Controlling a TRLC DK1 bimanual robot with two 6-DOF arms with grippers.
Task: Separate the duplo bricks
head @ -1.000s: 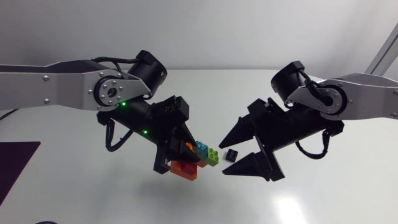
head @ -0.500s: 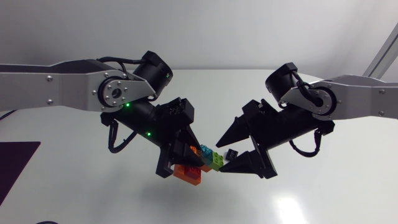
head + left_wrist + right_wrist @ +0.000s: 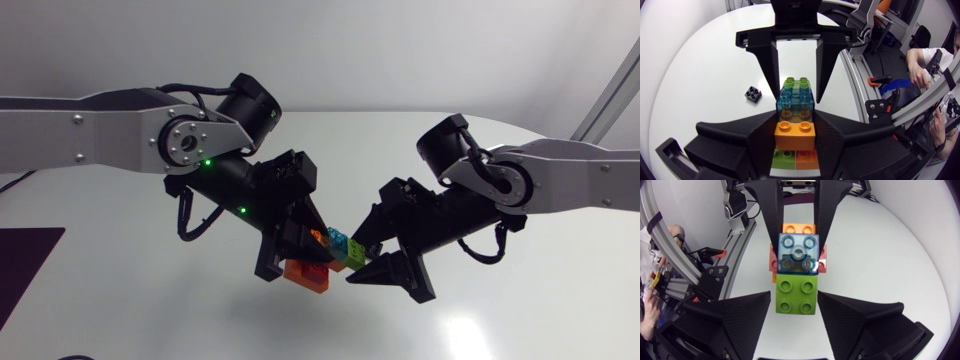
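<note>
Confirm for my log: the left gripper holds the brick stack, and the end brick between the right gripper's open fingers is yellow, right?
The end brick is green, not yellow, as the right wrist view shows; the rest is correct.

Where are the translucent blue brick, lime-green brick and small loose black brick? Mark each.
Translucent blue brick [image 3: 799, 254], right wrist view, studded face.
Lime-green brick [image 3: 795, 295], right wrist view, between studs.
Small loose black brick [image 3: 753, 93], left wrist view, studded top.

Brick stack [image 3: 798, 255] — lime green, clear blue, orange, red — and a loose brick [image 3: 753, 93], black
</note>
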